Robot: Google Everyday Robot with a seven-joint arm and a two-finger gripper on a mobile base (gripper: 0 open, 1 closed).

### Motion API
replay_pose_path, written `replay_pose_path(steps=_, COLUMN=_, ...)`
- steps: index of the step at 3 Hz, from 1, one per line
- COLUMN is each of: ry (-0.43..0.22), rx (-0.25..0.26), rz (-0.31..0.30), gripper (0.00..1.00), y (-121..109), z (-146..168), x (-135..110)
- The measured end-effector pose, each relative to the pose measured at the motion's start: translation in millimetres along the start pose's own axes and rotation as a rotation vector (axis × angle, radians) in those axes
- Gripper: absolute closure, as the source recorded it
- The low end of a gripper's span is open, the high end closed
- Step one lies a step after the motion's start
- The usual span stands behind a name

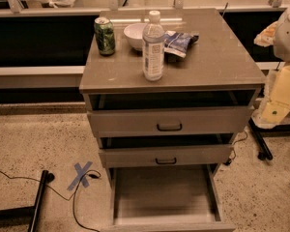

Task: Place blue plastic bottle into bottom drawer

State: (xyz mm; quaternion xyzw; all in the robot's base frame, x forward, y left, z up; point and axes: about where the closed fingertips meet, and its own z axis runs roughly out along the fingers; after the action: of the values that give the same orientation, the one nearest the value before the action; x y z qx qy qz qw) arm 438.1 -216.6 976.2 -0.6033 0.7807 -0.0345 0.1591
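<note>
The blue plastic bottle (153, 46) stands upright on the grey cabinet top (217, 62), near its front middle; it is clear and bluish, with a white cap and a white label. The bottom drawer (164, 197) is pulled far out at floor level, and its plain grey floor is bare. My gripper (287, 30) shows as a white shape with yellowish fingers at the far right edge, level with the cabinet top. It is well to the right of the bottle and holds nothing that I can see.
A green soda can (105, 36), a white bowl (134, 35) and a blue snack bag (180, 42) sit behind the bottle. The two upper drawers (169, 122) with black handles stand slightly open. My gripper's yellowish fingers hang at the right. Cables and a blue tape cross (82, 174) lie on the floor.
</note>
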Motion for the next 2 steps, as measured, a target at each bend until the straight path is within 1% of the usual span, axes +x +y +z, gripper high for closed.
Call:
replay_pose_path(steps=1, ry=-0.021, rx=0.005, rz=-0.003, gripper=0.00, y=-3.5, z=1.9, x=-3.2)
replay_pose_path(steps=2, ry=-0.157, rx=0.018, rz=-0.002, gripper=0.00, y=-36.3, z=27.6, x=-23.4)
